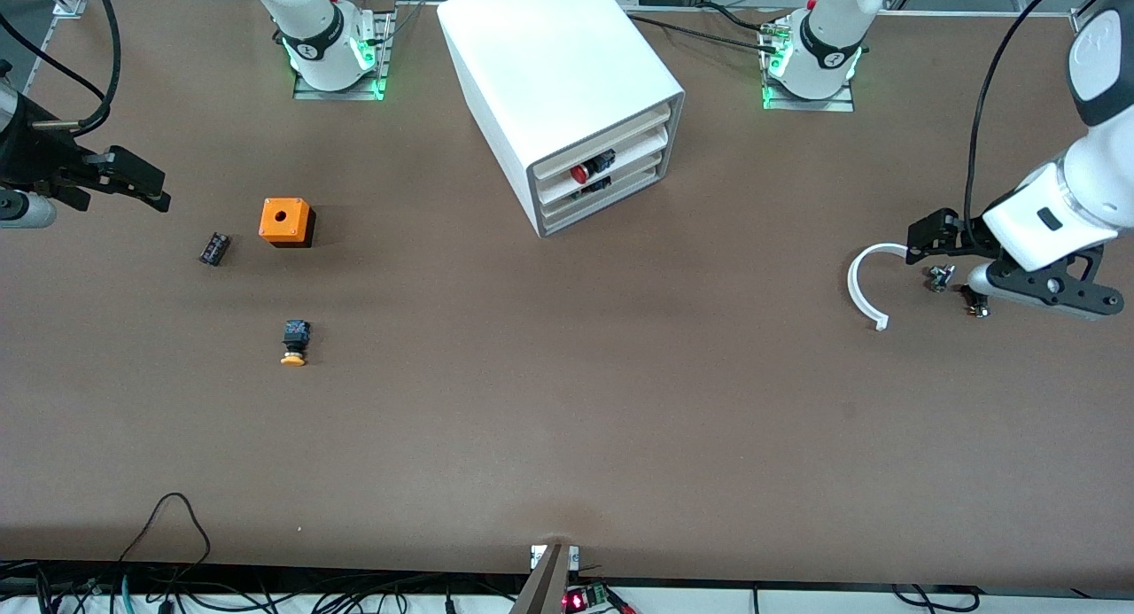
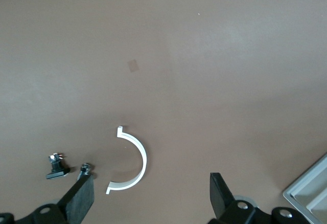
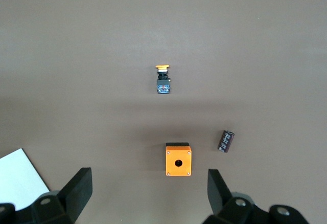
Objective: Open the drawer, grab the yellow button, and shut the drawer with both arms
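Note:
The button with the orange cap lies on its side on the table toward the right arm's end, its cap pointing at the front camera; it also shows in the right wrist view. The white drawer cabinet stands at the middle, near the bases, with its drawers pushed in. My right gripper hangs open over the table's end, near the orange box; nothing is between its fingers. My left gripper is open over a white C-shaped piece at the other end, holding nothing.
A red-capped button shows in one drawer's front. An orange box with a hole and a small black cylinder lie farther from the front camera than the button. Small metal parts lie beside the C-shaped piece.

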Controlling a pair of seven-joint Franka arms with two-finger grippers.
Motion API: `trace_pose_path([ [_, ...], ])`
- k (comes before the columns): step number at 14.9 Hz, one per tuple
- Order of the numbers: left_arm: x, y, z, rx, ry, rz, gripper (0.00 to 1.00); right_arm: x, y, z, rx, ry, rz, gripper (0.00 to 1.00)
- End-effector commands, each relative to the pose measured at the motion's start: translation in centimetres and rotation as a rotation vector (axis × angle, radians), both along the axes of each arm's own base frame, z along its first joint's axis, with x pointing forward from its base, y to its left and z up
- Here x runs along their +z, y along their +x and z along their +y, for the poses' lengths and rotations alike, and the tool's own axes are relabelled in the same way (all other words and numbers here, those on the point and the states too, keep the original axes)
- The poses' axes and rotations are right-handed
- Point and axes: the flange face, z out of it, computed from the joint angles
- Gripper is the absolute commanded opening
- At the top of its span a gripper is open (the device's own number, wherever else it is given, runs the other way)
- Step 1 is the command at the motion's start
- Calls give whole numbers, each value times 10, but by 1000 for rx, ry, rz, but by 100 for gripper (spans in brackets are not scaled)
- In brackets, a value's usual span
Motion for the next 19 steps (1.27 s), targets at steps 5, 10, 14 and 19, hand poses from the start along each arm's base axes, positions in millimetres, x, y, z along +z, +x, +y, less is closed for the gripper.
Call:
trace_pose_path([
  [5,3,-50,3,74,4,-19,100,6,-1,0,-8,-11,-3,100],
  [10,14,-53,4,153,7,-39,100,6,-1,-1,-10,-11,-3,100],
  [14,18,-54,11,148,14,-12,100,6,-1,0,-8,-11,-3,100],
  [19,22,-57,2,135,17,-3,100,5,-1,-1,-6,-10,0,100],
])
